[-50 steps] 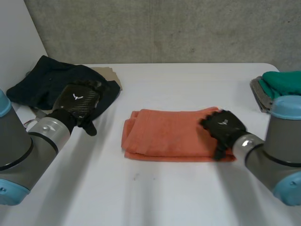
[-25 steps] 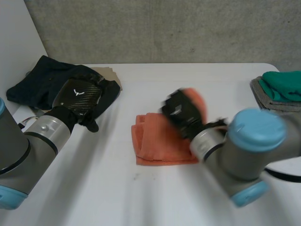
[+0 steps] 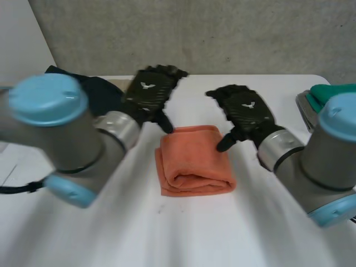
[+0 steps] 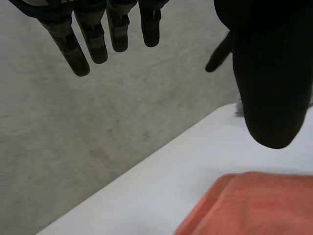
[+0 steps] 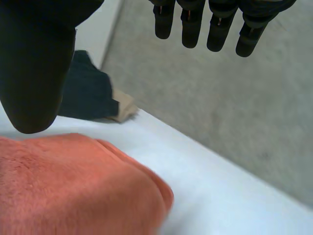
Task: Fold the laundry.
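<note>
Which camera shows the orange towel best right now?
Head view: the whole folded orange towel is in frame. The left wrist view catches one corner, the right wrist view a larger part.

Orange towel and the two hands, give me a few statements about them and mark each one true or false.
1. The orange towel lies folded on the white table. True.
2. The left hand pinches the towel's corner. False: its fingers are straight and hold nothing.
3. The right hand is open. True.
4. A green cloth lies at the table's left side. False: it is at the right side; a dark garment lies at the left.
</note>
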